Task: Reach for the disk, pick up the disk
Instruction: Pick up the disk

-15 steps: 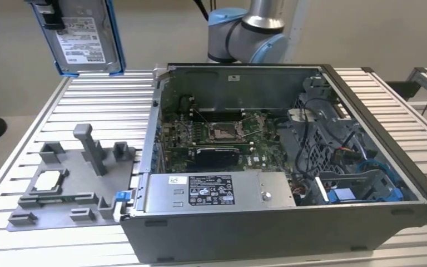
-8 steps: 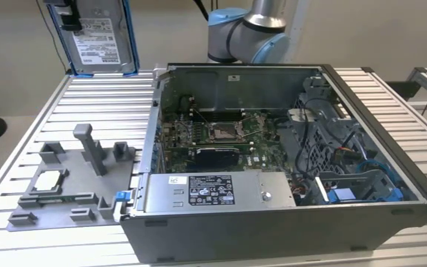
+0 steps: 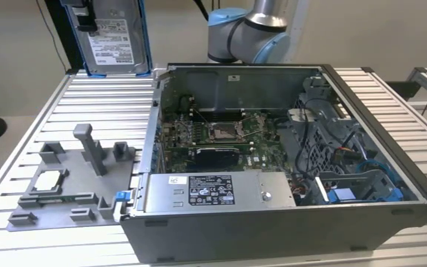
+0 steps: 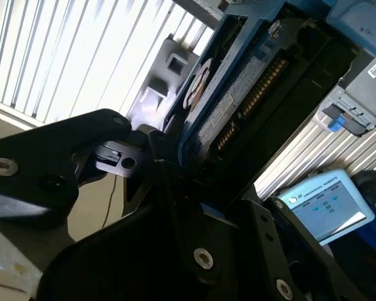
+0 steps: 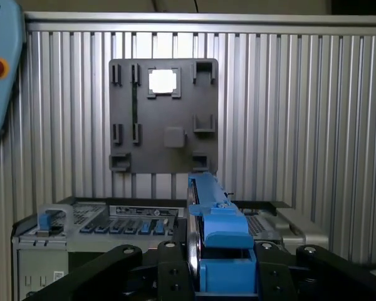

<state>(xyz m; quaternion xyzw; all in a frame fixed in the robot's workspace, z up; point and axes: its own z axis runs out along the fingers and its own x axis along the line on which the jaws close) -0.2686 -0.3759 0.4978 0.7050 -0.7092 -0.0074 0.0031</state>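
Note:
The disk (image 3: 113, 39), silver-grey with a white label and a blue bracket, hangs upright above the table's far corner at the exterior view's left. My gripper (image 3: 82, 14) grips its upper edge there. In the first wrist view the disk (image 5: 216, 226) appears edge-on, its blue bracket clamped between the black fingers (image 5: 169, 260) of my gripper (image 5: 216, 254). The second wrist view has the disk (image 4: 238, 94) running away from the gripper (image 4: 188, 179), its connector edge and blue frame visible. The gripper is shut on the disk.
An open computer case (image 3: 288, 222) fills the table's middle, with a grey power-supply box (image 3: 213, 192) along its near side. A grey fixture plate (image 3: 65, 183) holding a white-topped chip (image 5: 162, 81) lies at the exterior view's left. A teach pendant (image 4: 326, 204) lies beside the table.

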